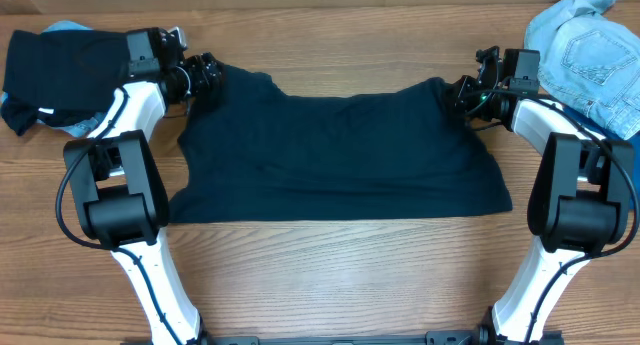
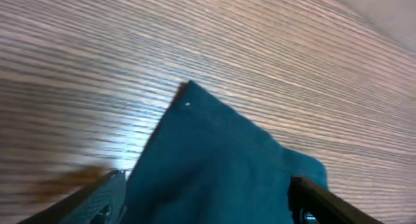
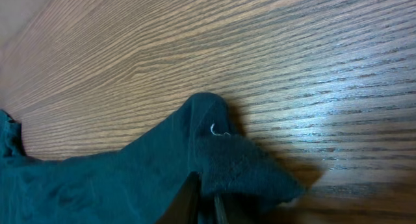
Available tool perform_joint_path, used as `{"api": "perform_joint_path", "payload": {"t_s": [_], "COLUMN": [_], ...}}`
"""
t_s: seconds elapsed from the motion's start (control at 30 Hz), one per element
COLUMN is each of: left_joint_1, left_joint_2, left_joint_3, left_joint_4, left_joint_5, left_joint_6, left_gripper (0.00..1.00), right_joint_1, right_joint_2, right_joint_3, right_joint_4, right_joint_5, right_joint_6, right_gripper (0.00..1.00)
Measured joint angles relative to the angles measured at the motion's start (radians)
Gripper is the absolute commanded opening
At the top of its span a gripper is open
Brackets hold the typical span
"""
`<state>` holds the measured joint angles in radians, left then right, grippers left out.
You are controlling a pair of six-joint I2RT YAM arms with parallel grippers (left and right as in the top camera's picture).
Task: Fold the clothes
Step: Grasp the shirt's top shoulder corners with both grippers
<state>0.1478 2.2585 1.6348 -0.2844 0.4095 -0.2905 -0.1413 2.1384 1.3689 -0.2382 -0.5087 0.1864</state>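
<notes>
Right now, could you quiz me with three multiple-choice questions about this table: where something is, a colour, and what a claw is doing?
1. What colour is the spread shirt? A red; B white; C dark navy.
2. Where is the pale denim garment? A under that shirt; B at the far right corner, past the right gripper; C folded at the near edge.
3. The right gripper is: A shut on a shirt corner; B wide open in the air; C holding denim.
Answers: 1 C, seen in every view; 2 B, overhead shows it there; 3 A, its wrist view shows fabric pinched.
</notes>
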Motion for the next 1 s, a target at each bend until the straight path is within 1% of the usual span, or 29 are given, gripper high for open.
{"api": "perform_joint_path", "payload": {"t_s": [0.2,0.33,0.63,0.73,0.87,0.93,1.0], "left_joint_1": [-0.004,-0.004,-0.006,-0.013,-0.032,-0.043,-0.050], "left_joint_2": [0.002,0.013,0.031,0.035,0.040,0.042,0.044], "left_joint_3": [0.004,0.005,0.027,0.029,0.029,0.030,0.031], "left_joint_4": [-0.050,-0.072,-0.069,-0.057,-0.047,-0.047,-0.047], "left_joint_5": [-0.013,-0.032,-0.046,-0.046,-0.043,-0.042,-0.038], "left_joint_6": [0.002,0.002,0.005,0.006,0.010,0.011,0.012], "left_gripper": [0.87,0.88,0.87,0.84,0.75,0.73,0.64], "right_joint_1": [0.000,0.000,0.001,0.001,0.001,0.001,0.001], "right_joint_2": [0.000,0.000,0.000,0.000,0.000,0.000,0.000], "right_joint_3": [0.000,0.000,0.000,0.000,0.000,0.000,0.000], "right_joint_4": [0.002,0.005,0.011,0.011,0.012,0.011,0.011], "right_joint_5": [0.000,0.000,0.000,-0.001,0.000,-0.001,-0.001], "right_joint_6": [0.000,0.000,0.000,0.000,0.000,0.000,0.001], "right_gripper": [0.08,0.08,0.08,0.08,0.08,0.08,0.08]}}
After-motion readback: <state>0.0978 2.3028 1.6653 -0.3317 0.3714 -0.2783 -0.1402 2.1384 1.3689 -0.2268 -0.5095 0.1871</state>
